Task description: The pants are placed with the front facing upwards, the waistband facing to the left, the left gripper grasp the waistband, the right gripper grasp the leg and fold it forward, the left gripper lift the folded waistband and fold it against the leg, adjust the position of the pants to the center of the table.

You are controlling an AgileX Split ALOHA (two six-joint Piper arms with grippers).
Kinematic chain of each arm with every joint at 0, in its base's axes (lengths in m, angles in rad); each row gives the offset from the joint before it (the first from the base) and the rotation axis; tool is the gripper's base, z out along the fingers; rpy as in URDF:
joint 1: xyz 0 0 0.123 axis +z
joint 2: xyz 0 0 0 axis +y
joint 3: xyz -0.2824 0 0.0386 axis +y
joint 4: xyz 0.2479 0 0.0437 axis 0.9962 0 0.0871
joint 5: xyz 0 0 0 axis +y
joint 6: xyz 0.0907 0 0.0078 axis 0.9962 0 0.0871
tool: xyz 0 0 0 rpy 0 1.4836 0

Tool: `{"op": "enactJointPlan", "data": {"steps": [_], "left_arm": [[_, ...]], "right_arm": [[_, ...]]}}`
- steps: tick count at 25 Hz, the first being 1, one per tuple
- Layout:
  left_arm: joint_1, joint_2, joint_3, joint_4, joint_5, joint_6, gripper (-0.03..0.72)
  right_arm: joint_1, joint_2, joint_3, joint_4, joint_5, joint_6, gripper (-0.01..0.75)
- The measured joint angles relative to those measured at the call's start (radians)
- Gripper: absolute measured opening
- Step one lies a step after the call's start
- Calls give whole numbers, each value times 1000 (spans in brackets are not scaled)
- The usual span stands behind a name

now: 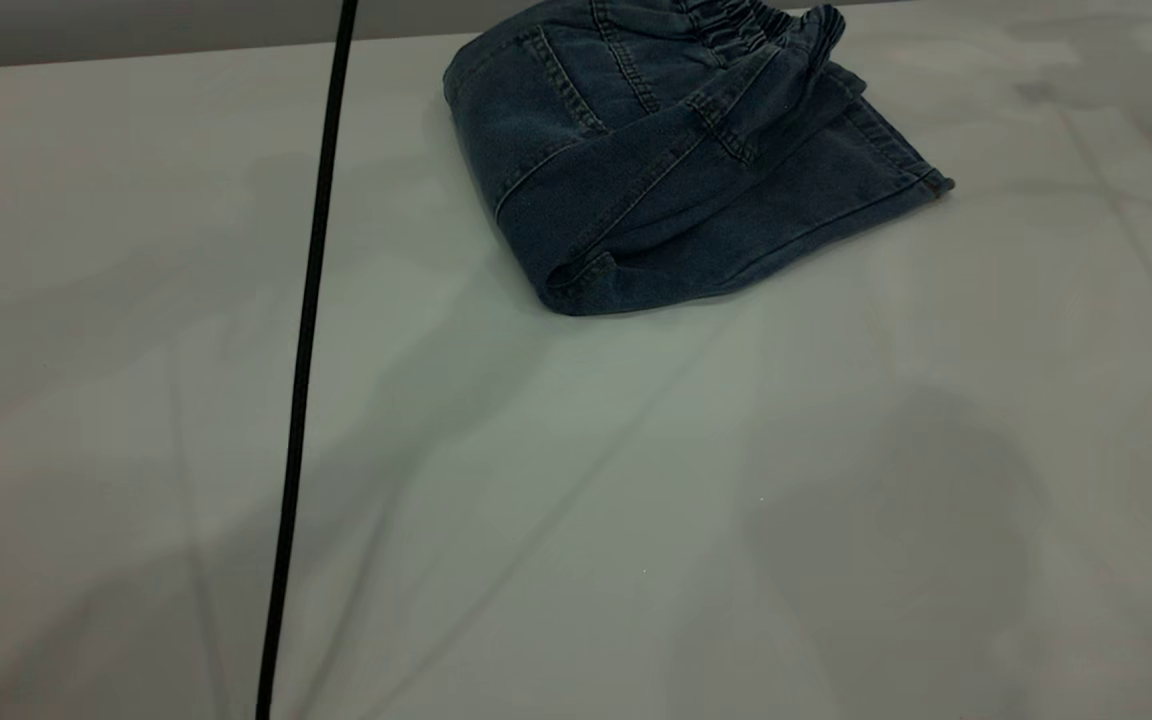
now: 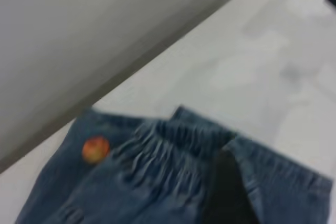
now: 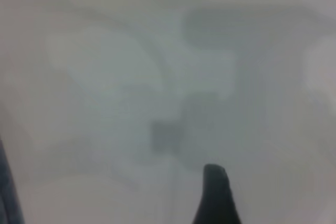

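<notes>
One folded pants (image 1: 676, 170) bundle lies on the table (image 1: 576, 500); whether either end effector is open, I cannot tell.

My left gripper (image 2: 227, 192): one dark finger visible only, wrist tilted down. My right gripper (image 3: 216, 195): single fingertip visible, hovering.

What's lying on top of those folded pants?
The gathered waistband is folded over onto the pants, with a denim flap running across the upper layer. Whatever lies between the layers is hidden. Underneath is only the table.
</notes>
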Motion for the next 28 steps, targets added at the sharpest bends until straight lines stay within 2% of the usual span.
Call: {"op": "enactJointPlan", "data": {"steps": [5,11,18,28], "left_arm": [[3,1,-25,195,105,-159,446],[5,3,-53,322,256,-155,446],[5,46,-53,343,319,-155,446],[5,161,-53,339,268,-157,446]], "right_arm": [[0,0,0,4,0,0,427],[1,0,0,47,0,0,427],[1,0,0,74,0,0,427],[1,0,0,125,0,2,427]]}}
